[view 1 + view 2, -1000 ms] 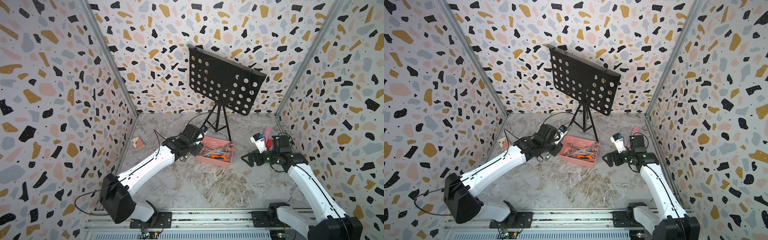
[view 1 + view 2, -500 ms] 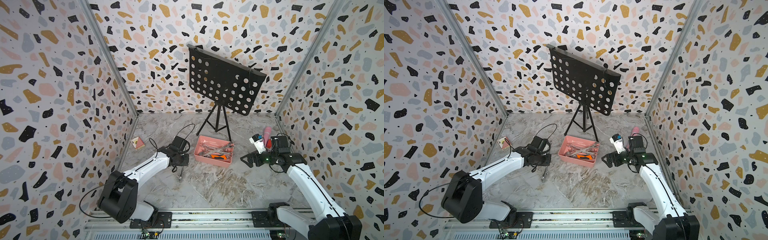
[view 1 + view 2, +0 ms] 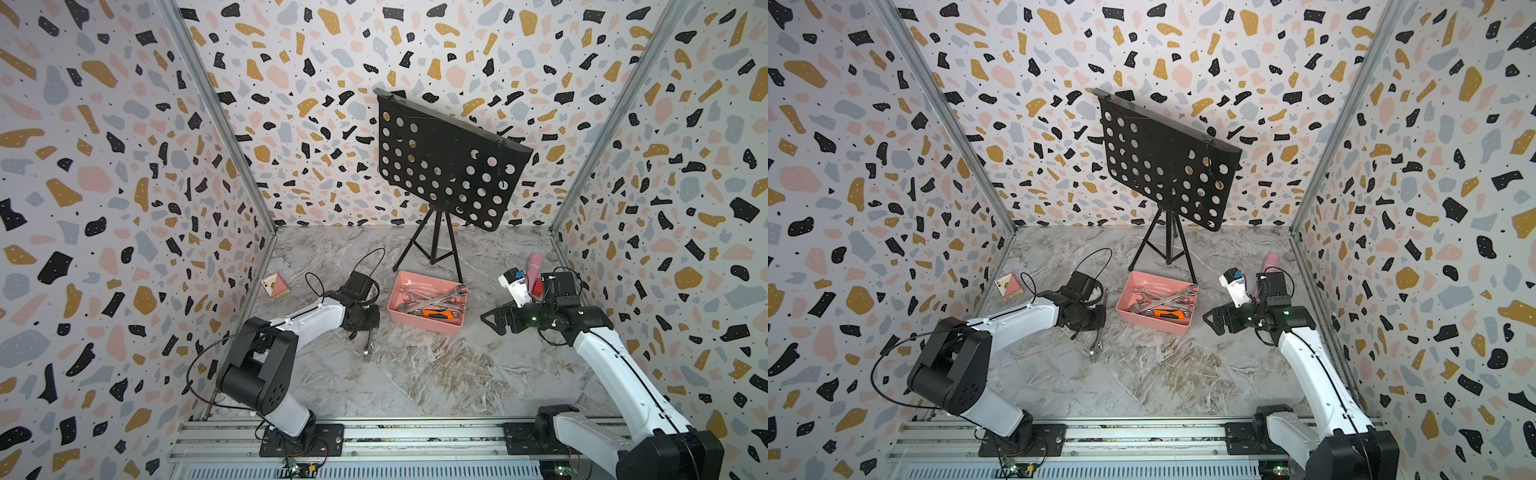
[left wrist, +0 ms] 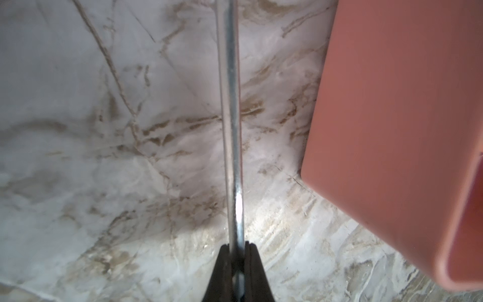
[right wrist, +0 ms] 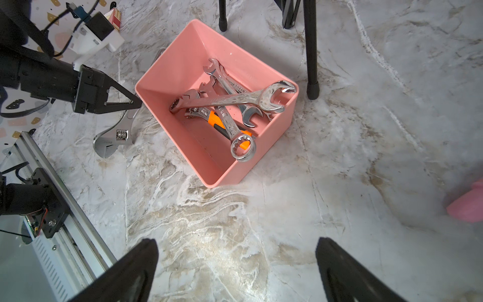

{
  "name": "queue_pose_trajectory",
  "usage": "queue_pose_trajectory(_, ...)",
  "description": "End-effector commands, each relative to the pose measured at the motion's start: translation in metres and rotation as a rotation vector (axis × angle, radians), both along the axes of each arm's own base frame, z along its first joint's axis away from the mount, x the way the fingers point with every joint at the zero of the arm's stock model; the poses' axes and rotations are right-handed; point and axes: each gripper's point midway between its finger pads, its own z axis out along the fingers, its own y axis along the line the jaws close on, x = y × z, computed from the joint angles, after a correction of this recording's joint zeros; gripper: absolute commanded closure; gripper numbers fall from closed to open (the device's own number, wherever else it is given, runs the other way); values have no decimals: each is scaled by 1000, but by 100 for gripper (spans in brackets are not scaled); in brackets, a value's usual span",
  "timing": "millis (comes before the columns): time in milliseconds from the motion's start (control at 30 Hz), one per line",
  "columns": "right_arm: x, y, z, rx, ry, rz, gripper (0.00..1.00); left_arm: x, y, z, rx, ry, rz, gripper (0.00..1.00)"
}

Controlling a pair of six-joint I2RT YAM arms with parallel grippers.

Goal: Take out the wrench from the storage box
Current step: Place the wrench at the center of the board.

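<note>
The salmon-pink storage box (image 3: 415, 326) (image 3: 1148, 322) (image 5: 177, 60) sits mid-table with several chrome wrenches (image 3: 432, 297) (image 5: 230, 100) and an orange-handled tool (image 5: 217, 117) inside. My left gripper (image 3: 365, 328) (image 3: 1094, 328) (image 5: 130, 103) (image 4: 237, 245) is just left of the box, outside it, shut on the handle of an adjustable wrench (image 4: 231, 130). The wrench's head (image 3: 368, 349) (image 3: 1096, 349) (image 5: 115, 136) points toward the front rail, low over the table. My right gripper (image 3: 492, 320) (image 3: 1214, 320) (image 5: 235, 243) stands open and empty to the right of the box.
A black perforated stand (image 3: 449, 166) on a tripod has one leg (image 5: 311, 52) right behind the box. A small card box (image 3: 275, 286) lies by the left wall. A pink cylinder (image 3: 535, 266) sits at the right. The metal rail (image 3: 415, 432) bounds the front.
The left arm drew back from the box's left edge toward the left front, carrying the adjustable wrench out and down beside the box. The right arm has stayed still.
</note>
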Motion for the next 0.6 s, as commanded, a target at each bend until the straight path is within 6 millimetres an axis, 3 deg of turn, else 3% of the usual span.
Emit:
queue_pose_trajectory(0, -1, 0, -3, -3, 2, -2, 0, 5, 2, -9, 1, 21, 5, 100)
queue_pose_trajectory(567, -1, 0, -9, 2, 12, -11, 0, 4, 18, -34, 50, 98, 5, 94)
